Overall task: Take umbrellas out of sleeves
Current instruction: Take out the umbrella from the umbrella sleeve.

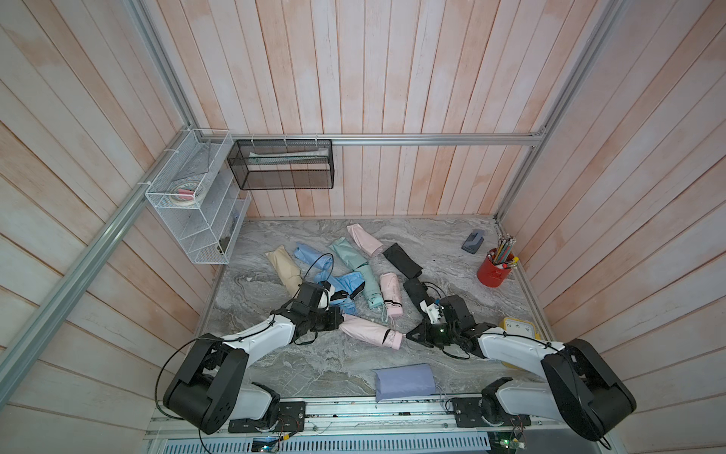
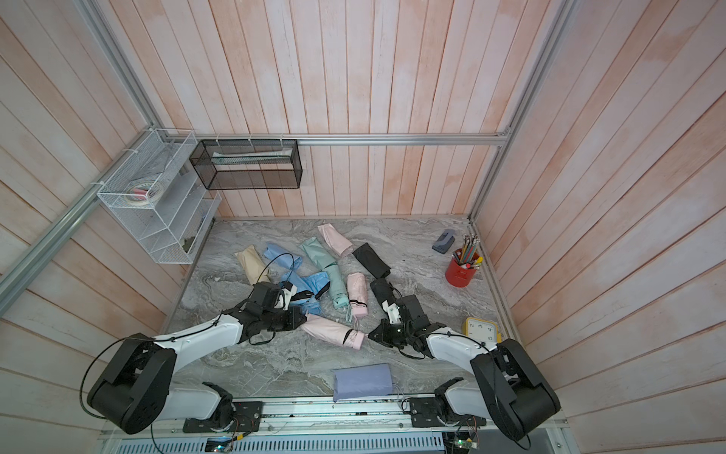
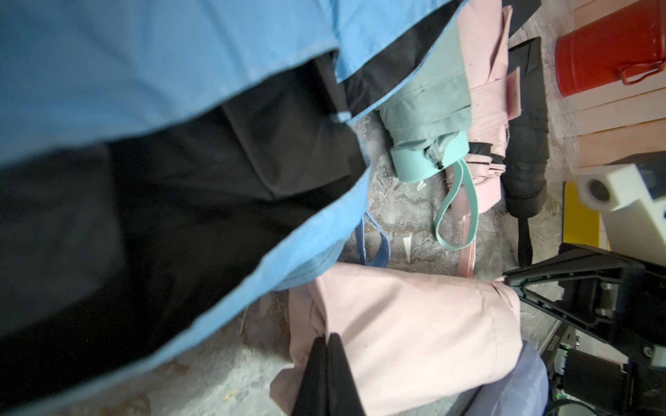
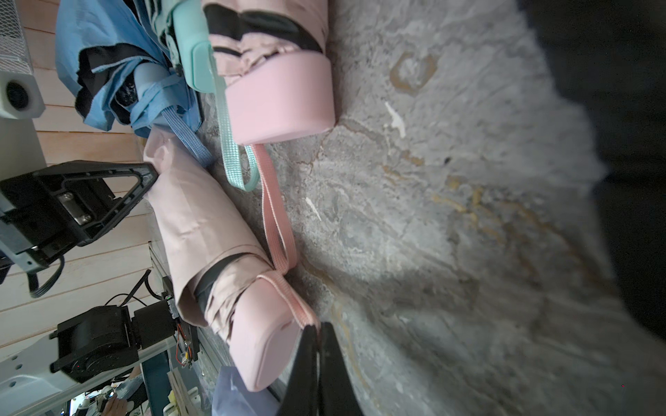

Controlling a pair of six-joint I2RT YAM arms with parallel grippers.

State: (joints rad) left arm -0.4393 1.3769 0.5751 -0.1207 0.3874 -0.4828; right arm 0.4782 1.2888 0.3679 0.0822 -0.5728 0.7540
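- Left wrist view: the left gripper (image 3: 326, 342) is clamped on the closed end of the pink sleeve (image 3: 403, 324).
- The right gripper (image 4: 317, 335) pinches the wrist cord (image 4: 293, 299) of the pink umbrella (image 4: 259, 338), which is half out of that sleeve.
- Just behind crowd a blue umbrella (image 1: 347, 285) and a mint umbrella (image 1: 371, 293); a lavender sleeve (image 1: 404, 381) lies in front.

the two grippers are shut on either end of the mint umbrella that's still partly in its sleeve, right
Not mint: it is the pink umbrella, still partly in its pink sleeve. The left gripper is shut on the sleeve's closed end, the right gripper on the strap at the handle end. Both wrist views show it.
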